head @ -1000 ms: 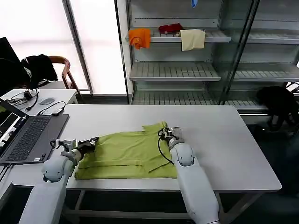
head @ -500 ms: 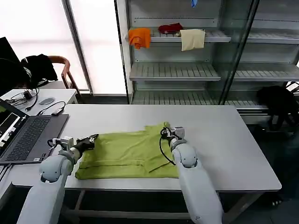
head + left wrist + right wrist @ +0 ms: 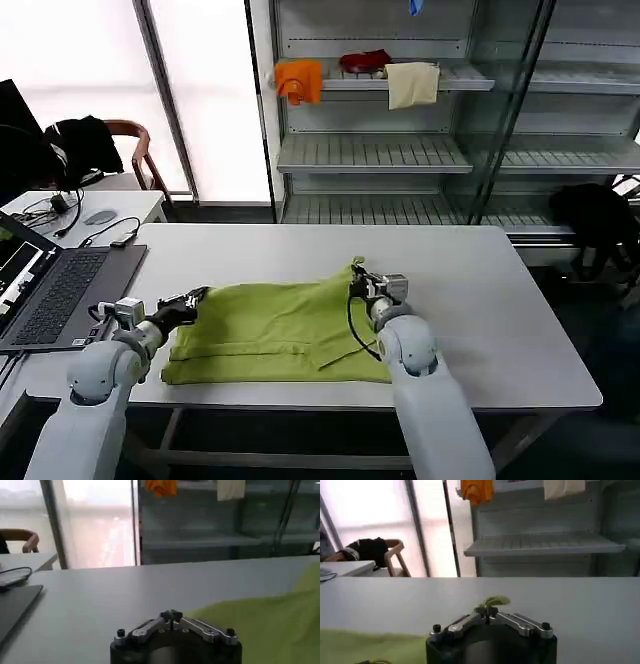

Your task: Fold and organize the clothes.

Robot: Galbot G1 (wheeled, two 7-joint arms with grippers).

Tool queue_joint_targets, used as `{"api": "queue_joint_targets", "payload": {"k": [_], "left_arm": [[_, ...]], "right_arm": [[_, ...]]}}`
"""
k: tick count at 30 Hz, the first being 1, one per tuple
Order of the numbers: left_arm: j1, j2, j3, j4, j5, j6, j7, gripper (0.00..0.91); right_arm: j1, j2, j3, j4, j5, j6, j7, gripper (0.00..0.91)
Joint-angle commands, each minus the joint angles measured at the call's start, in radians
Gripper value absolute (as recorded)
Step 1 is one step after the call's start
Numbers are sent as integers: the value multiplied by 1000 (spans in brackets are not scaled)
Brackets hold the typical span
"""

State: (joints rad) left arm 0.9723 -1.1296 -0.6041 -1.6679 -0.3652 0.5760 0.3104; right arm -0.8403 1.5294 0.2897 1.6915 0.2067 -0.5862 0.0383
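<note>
Currently, the far right corner of the lime-green short-sleeved T-shirt of thin soft fabric (image 3: 275, 325) is pinched and lifted slightly by the clenched right gripper (image 3: 357, 281), a small green tuft being seen between its closed fingertips in the right wrist view (image 3: 491, 601). The shirt's left edge is gripped by the closed left gripper (image 3: 197, 297). The shirt is spread on the near middle of the white rectangular table (image 3: 480, 300), with bare tabletop left beyond and to the right. An open grey laptop (image 3: 55, 290) is set near the left edge.

No legible text, labels or numbers anywhere.
</note>
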Motion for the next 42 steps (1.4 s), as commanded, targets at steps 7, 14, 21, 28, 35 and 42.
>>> {"api": "queue_joint_targets", "payload": {"k": [7, 14, 21, 28, 35, 42], "left_arm": [[169, 20, -73, -125, -68, -19, 33, 10], [198, 23, -77, -120, -53, -44, 45, 10], [218, 16, -69, -111, -3, -72, 57, 10], [216, 21, -77, -113, 15, -76, 59, 10], [227, 27, -82, -116, 31, -86, 64, 10], [245, 21, -79, -143, 65, -91, 70, 20]], "right_arm": [[-209, -7, 10, 161, -66, 4, -40, 0], [-249, -3, 20, 164, -87, 5, -51, 0], [-273, 3, 29, 157, -111, 6, -61, 0], [-277, 5, 40, 152, -119, 6, -56, 0], [-288, -2, 50, 159, -121, 6, -57, 0], [-309, -7, 51, 183, -159, 5, -90, 0]]}}
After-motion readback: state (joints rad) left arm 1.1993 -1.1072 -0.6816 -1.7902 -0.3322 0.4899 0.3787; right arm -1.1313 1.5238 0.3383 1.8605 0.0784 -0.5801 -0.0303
